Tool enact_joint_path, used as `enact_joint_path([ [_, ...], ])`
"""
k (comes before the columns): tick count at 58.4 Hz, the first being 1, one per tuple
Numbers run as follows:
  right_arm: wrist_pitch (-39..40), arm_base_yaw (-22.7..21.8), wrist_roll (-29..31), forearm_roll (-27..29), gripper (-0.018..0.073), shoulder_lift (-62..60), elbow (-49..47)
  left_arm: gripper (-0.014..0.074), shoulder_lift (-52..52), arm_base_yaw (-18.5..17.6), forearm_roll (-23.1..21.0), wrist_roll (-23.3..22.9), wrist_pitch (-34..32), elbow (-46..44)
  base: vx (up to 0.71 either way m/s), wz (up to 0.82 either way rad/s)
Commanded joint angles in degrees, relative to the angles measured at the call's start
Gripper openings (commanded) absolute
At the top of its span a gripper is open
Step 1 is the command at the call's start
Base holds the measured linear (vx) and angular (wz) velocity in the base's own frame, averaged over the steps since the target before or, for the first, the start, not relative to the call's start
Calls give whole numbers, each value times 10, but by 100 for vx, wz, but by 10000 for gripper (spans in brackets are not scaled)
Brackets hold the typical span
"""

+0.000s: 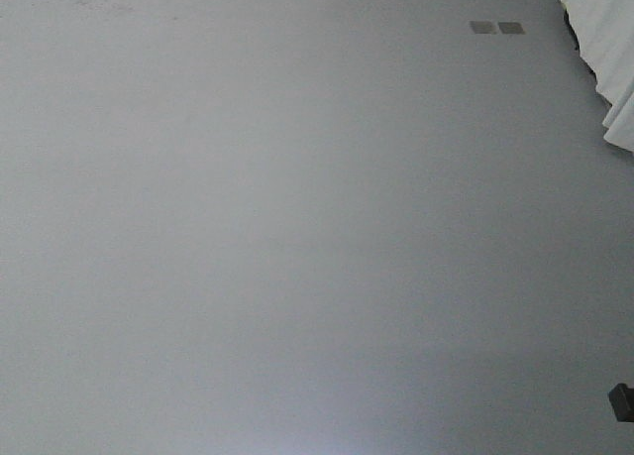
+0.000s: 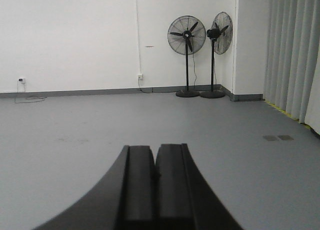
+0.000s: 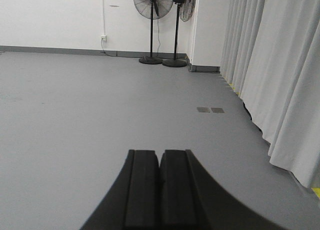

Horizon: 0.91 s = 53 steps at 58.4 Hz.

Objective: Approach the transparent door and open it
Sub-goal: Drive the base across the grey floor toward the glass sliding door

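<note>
Front view: almost nothing but bare grey floor (image 1: 297,227), two small floor plates (image 1: 496,27) up top and a sliver of white curtain (image 1: 612,49) at the right edge. The wrist views open the room up. The left wrist catches a standing fan (image 2: 186,35) with a second fan (image 2: 221,26) just beside it in the corner, plus a wall socket (image 2: 140,77). The right wrist runs along the long curtain. Left gripper (image 2: 155,150): fingers pressed together, nothing between them. Right gripper (image 3: 159,154): same, closed tight and empty. The transparent door appears in no view. A dark object (image 1: 622,401) in the front view's bottom-right corner is cut off and I can't identify it.
</note>
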State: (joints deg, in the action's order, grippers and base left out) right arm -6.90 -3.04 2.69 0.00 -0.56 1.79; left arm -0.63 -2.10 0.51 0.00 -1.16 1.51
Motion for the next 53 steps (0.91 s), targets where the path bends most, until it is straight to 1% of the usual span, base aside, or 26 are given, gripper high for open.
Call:
enact_joint_path([
  [1,48,-2,3,0,-8,-8,7,-6,-2,-3,-1,-4,-46,17,23,1],
  [13,48,-2,3,0,-8,-8,7,-6,-2,-3,-1,-4,-46,17,31,3],
  [26,48,-2,3,0,-8,-8,7,-6,-2,-3,-1,-4,-46,17,44,13],
  [53,48,-2,3,0,-8,-8,7,-6,-2,-3,-1,-4,-46,17,55,26],
])
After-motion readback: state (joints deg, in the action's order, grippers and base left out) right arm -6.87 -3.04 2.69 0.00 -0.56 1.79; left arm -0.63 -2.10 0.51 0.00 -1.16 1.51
